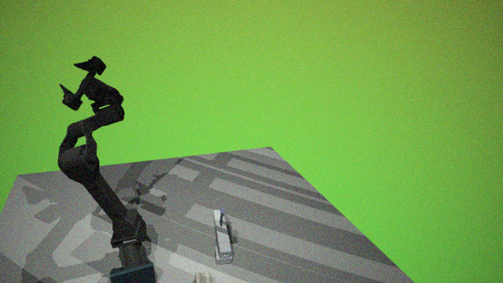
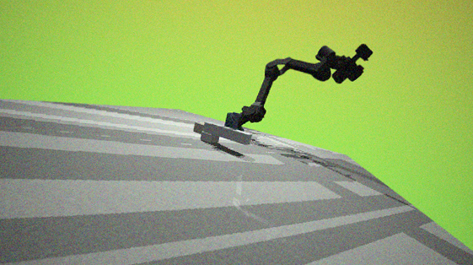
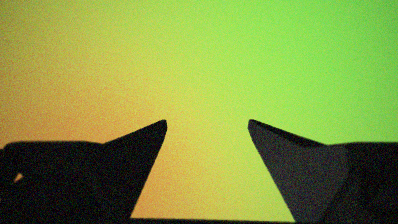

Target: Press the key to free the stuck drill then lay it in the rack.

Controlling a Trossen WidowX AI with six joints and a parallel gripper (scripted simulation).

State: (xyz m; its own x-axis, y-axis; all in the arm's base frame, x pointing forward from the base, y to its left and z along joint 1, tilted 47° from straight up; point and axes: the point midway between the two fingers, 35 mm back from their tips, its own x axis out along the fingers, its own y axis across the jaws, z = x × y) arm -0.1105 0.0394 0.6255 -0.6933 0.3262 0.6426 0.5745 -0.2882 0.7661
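My gripper (image 1: 67, 75) (image 3: 207, 123) is open and empty, raised high above the floor and well away from the objects. A long pale grey block (image 1: 225, 240) (image 2: 230, 133) lies to the right of the arm's base in the top view. A small dark bluish piece (image 1: 222, 216) shows at its far end. In the exterior view a small grey block (image 2: 209, 138) sits below the long one near its left end. I cannot tell which parts are the key and the drill. The rack is not clearly identifiable.
A beige piece (image 1: 203, 277) is cut off by the bottom edge of the top view. A brownish block end (image 2: 197, 128) shows behind the long block's left end. The patterned grey floor (image 1: 275, 232) (image 2: 126, 242) ends at an edge beyond the arm.
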